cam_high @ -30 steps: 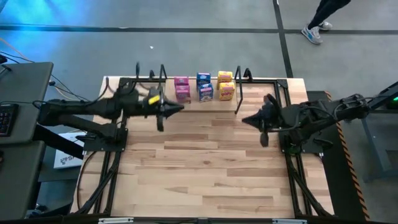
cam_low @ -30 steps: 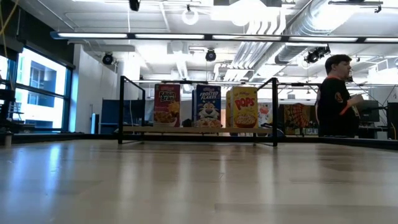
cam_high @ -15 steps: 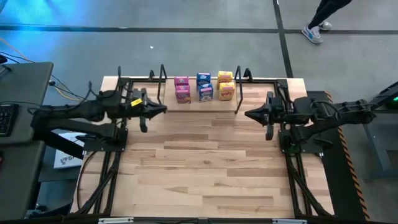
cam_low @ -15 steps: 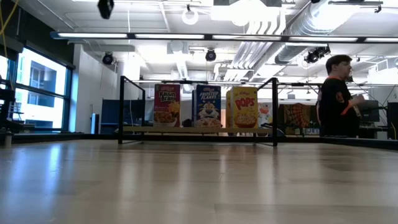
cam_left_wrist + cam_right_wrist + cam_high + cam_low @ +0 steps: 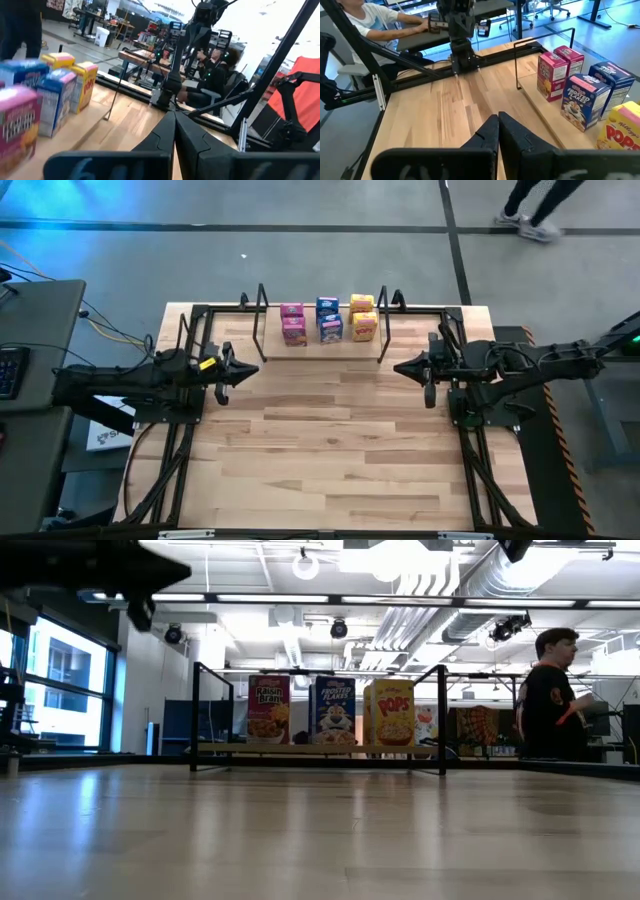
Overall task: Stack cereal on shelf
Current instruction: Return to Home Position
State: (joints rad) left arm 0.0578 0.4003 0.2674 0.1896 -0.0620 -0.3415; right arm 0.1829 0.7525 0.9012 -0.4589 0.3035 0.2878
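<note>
The left arm reaches in over the left edge of the bench. The left jaws are pressed together on nothing, their tips over bare wood short of the shelf. The shelf's pale board runs along the bench's far edge and carries three pairs of mini cereal boxes, each pair one behind the other: pink Raisin Bran, blue Frosted Flakes, yellow Pops. The overhead view shows both rows; the low view shows only three upright fronts, close side by side. The right arm mirrors the left at the right edge, right jaws likewise closed and empty. Bare bench lies open between the arms. A person stands beyond the bench, at the right.
</note>
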